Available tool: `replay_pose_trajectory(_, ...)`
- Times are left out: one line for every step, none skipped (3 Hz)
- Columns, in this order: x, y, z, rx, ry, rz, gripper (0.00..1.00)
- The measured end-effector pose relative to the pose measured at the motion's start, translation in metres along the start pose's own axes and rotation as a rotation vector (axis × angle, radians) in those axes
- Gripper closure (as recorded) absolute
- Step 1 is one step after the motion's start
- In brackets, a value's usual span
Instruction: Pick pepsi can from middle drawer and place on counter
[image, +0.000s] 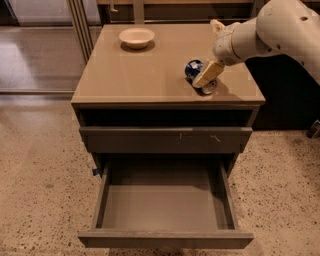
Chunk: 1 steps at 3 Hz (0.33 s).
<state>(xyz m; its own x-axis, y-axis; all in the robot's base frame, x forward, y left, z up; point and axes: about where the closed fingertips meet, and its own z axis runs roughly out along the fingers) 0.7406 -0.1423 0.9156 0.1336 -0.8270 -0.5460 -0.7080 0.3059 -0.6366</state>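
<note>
Thin aluminium, light, slick, easily dented: the can lies near the edge of the counter, with the gripper jaws open above it.

The scene is lit moderately from above, in warm tones. A soft sheen is spread across the counter. A small dark shadow is cast beneath the gripper, which is open above the pepsi can near the counter's right edge. The open middle drawer is evenly lit; the recess under the counter is left dark.
</note>
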Motion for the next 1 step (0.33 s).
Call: replay_pose_trajectory(0.0000, 0.0000, 0.0000, 0.000, 0.000, 0.000, 0.00)
